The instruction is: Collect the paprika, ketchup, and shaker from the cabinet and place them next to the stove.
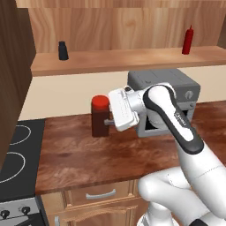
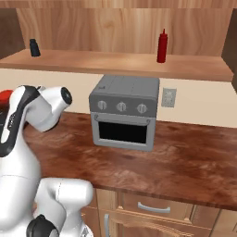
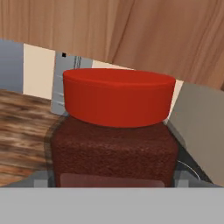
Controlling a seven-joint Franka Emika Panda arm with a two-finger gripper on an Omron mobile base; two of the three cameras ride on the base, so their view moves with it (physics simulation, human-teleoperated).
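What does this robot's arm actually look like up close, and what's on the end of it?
The arm is glossy white and rounded, built of thick tube-like segments with dark grey bands at the joints. It ends in a boxy white hand carrying the gripper, whose two small fingers are dark. No loose cables show, and no readable markings.

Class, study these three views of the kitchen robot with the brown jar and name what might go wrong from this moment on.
1. The paprika is held above the counter some way from the stove; if the end effector sets it down crookedly, the tall jar may tip.
2. The toaster oven stands just behind the arm, so a wide swing might strike it.
3. The ketchup and shaker remain on the cabinet shelf, far apart; a high reach might knock either one off.
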